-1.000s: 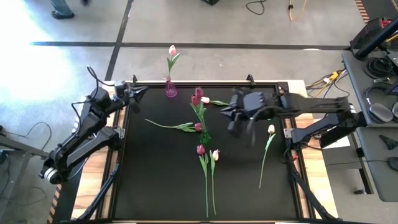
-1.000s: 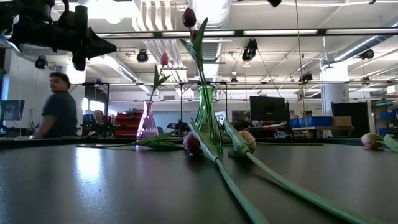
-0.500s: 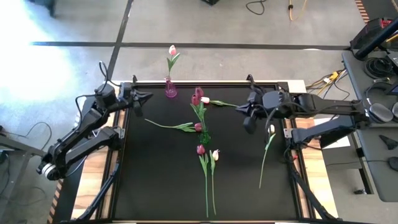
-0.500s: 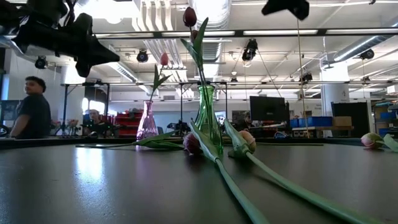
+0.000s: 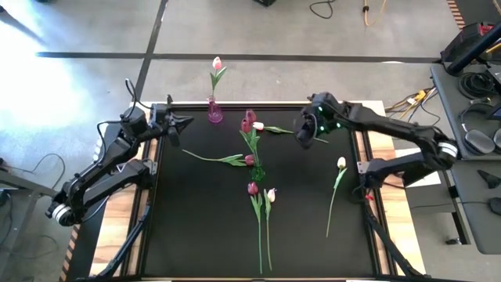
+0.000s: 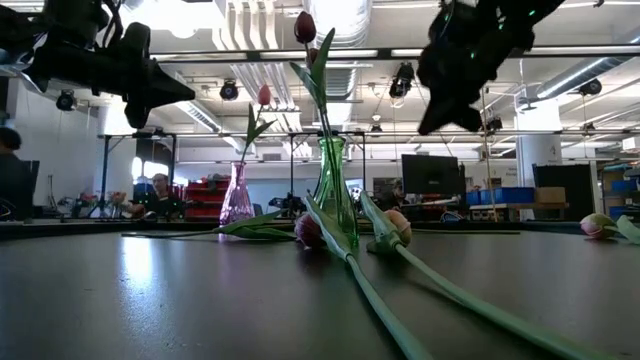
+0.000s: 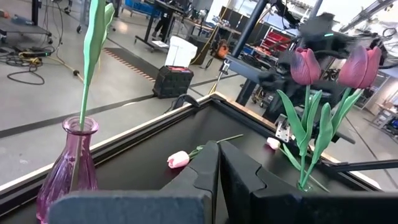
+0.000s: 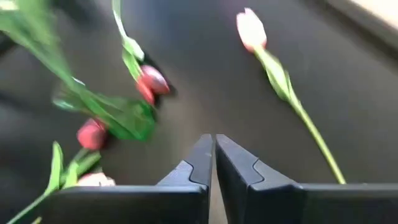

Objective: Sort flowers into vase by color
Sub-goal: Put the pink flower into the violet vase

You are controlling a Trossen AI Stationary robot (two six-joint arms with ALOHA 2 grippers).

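Since a second ago, the right gripper (image 5: 301, 131) has come down lower over the table, fingers pressed together, holding nothing, above a pale pink tulip lying flat (image 5: 259, 126). Upper left, the left gripper (image 5: 178, 124) hovers closed and empty. Two magenta tulips stand in a green glass vase (image 5: 257, 171) at centre; one pink tulip stands in a pink glass vase (image 5: 214, 112) at the black table's (image 5: 196, 227) top edge. Other tulips lie loose.

A: What lies beyond the black worktop (image 5: 203, 227)?
B: Cables (image 5: 329, 9) on the grey floor (image 5: 258, 31), a person (image 6: 14, 175) at the far left, monitors (image 6: 430, 175) behind.
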